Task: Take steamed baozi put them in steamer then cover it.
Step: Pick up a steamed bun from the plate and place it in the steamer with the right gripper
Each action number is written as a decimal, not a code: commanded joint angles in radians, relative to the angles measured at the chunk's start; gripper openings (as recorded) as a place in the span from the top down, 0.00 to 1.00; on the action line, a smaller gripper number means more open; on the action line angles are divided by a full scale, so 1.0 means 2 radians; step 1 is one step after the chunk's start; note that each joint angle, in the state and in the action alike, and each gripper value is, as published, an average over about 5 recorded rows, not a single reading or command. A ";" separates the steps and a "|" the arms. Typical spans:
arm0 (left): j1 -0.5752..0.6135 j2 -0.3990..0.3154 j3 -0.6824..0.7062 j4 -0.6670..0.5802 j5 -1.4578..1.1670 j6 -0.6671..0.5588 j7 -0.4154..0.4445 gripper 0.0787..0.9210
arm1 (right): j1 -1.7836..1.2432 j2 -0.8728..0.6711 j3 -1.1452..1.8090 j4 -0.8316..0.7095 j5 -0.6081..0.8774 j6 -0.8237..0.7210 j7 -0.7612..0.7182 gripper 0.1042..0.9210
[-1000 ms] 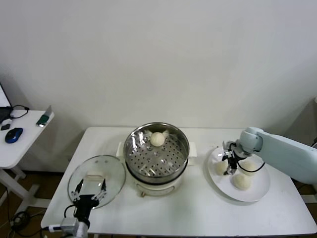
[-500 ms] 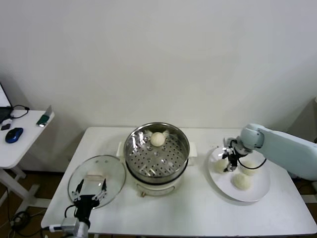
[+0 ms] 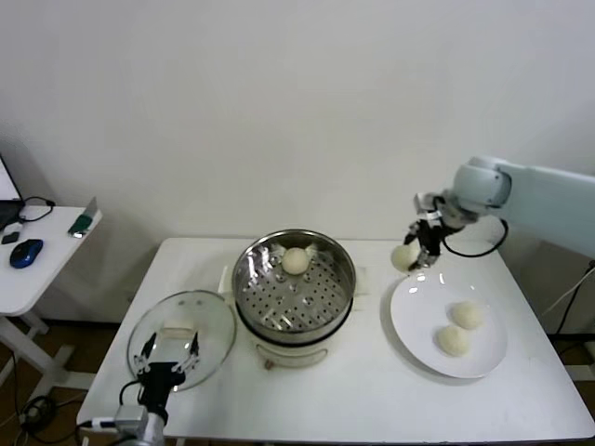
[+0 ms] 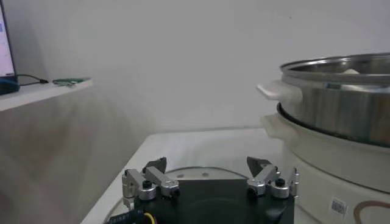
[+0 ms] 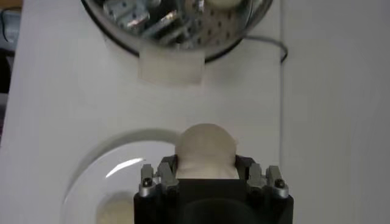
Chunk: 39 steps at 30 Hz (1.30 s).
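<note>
From the head view, the right gripper (image 3: 416, 253) hangs in the air above the far left edge of the white plate (image 3: 418, 325), its fingers pinching one steamed baozi (image 3: 403, 257); two more buns (image 3: 467, 315) and (image 3: 454, 341) lie on the plate, touching each other, and a fourth bun (image 3: 296, 261) sits on the perforated tray at the far side of the steamer (image 3: 294, 295). The cover (image 3: 181, 336) lies flat on the table (image 3: 372, 400) just left of the steamer, and the left gripper (image 3: 169, 354) hovers over its near half with fingers spread. A side table (image 3: 37, 269) with a blue mouse (image 3: 26, 253) stands off to the left. The left wrist view adds what the head view hides: the left gripper (image 4: 210, 178) with its jaws wide apart and nothing between them, the cover's rim (image 4: 195, 171) beneath, and the steamer's steel wall (image 4: 341, 109) and cream handle (image 4: 279, 93) seen side-on. The right wrist view looks straight down: the right gripper (image 5: 205, 170) is clamped on the held bun (image 5: 205, 149) from both sides, the plate's rim (image 5: 106, 167) below it, a plate bun (image 5: 116, 211) partly visible, and the steamer's handle (image 5: 170, 66) farther off.
</note>
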 commanded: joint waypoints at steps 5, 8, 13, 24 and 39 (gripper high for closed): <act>0.000 0.001 0.000 -0.003 0.001 -0.001 0.000 0.12 | 0.125 0.138 0.000 0.103 0.191 -0.068 0.066 0.35; 0.002 0.001 -0.002 -0.008 0.001 -0.002 0.000 0.12 | 0.084 0.179 0.025 0.092 0.199 -0.085 0.088 0.35; 0.006 0.001 -0.005 -0.015 0.000 -0.001 0.000 0.12 | 0.025 0.238 0.043 0.057 0.189 -0.098 0.107 0.35; 0.008 -0.003 -0.007 -0.018 -0.001 -0.002 -0.001 0.12 | -0.056 0.307 0.041 -0.032 0.131 -0.100 0.112 0.35; 0.008 -0.005 -0.009 -0.017 -0.007 -0.002 -0.002 0.12 | -0.118 0.345 0.043 -0.109 0.060 -0.093 0.103 0.35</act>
